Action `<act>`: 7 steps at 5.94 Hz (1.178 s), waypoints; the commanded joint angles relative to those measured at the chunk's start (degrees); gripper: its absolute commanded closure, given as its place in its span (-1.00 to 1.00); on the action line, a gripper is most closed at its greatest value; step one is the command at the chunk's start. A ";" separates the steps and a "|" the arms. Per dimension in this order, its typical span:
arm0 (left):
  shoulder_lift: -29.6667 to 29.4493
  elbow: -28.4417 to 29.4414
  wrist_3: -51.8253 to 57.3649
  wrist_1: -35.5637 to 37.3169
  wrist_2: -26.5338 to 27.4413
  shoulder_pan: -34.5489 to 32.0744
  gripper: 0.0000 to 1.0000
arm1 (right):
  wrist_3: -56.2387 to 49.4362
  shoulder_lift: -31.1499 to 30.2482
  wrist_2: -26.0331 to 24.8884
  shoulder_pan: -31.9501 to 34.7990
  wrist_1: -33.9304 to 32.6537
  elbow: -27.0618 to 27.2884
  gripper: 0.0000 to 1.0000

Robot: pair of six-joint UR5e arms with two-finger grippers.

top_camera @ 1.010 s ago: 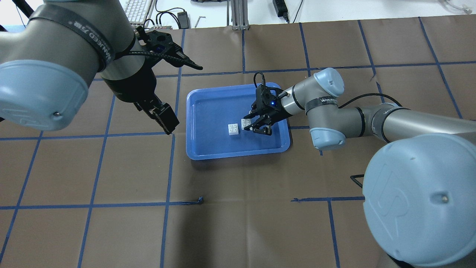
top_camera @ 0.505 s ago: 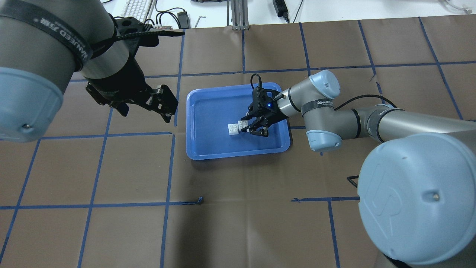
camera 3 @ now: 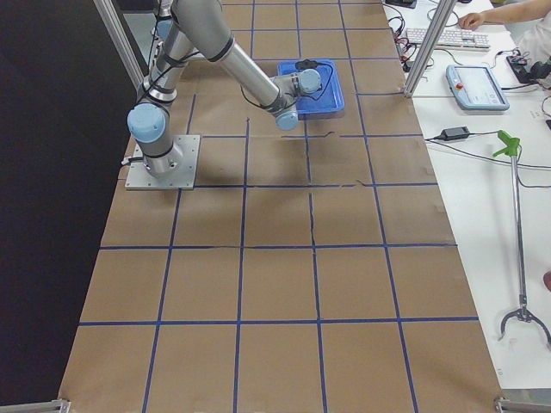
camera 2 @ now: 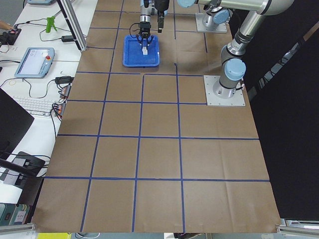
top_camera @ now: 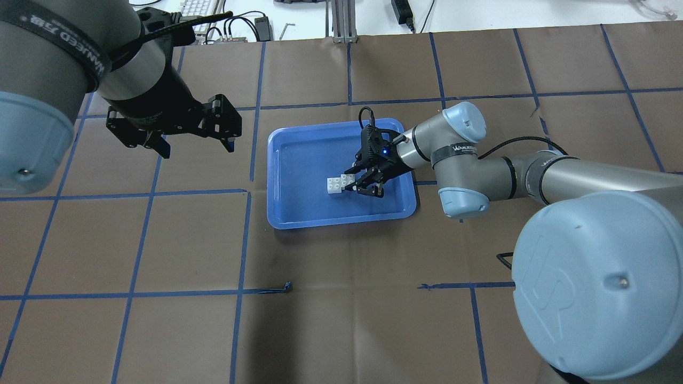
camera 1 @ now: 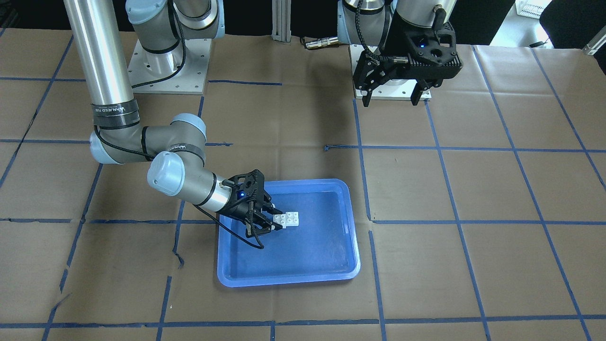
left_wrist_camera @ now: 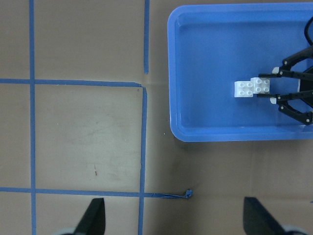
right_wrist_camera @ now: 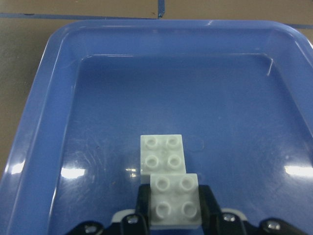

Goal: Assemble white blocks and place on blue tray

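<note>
The blue tray (top_camera: pixel 309 154) lies mid-table. One white block (top_camera: pixel 334 185) rests studs-up on its bottom. My right gripper (top_camera: pixel 358 184) is shut on the second white block (top_camera: pixel 349 178) and holds it low against the first one's side. In the right wrist view the held block (right_wrist_camera: pixel 174 200) overlaps the near edge of the resting block (right_wrist_camera: pixel 162 153); I cannot tell whether they are joined. Both blocks (camera 1: pixel 286 219) show in the front view beside the right gripper (camera 1: pixel 270 220). My left gripper (top_camera: pixel 196 148) is open and empty, raised left of the tray.
The table is brown paper with a blue tape grid (top_camera: pixel 245 192). A keyboard and cables (top_camera: pixel 200 13) lie beyond the far edge. The tray's rim (left_wrist_camera: pixel 176 112) shows in the left wrist view, with bare paper to its left.
My right gripper has carried its block left until it meets the resting block. My left arm has swung back and away from the tray, and its gripper has turned.
</note>
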 commanded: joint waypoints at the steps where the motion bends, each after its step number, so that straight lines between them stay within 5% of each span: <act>1: -0.49 0.27 -0.17 1.16 -0.13 0.65 -0.99 | 0.11 -0.06 0.01 0.03 0.02 0.11 0.39; 7: -2.41 0.61 0.53 7.67 0.13 0.75 -0.99 | 0.11 -0.06 -0.08 0.03 0.46 0.20 0.38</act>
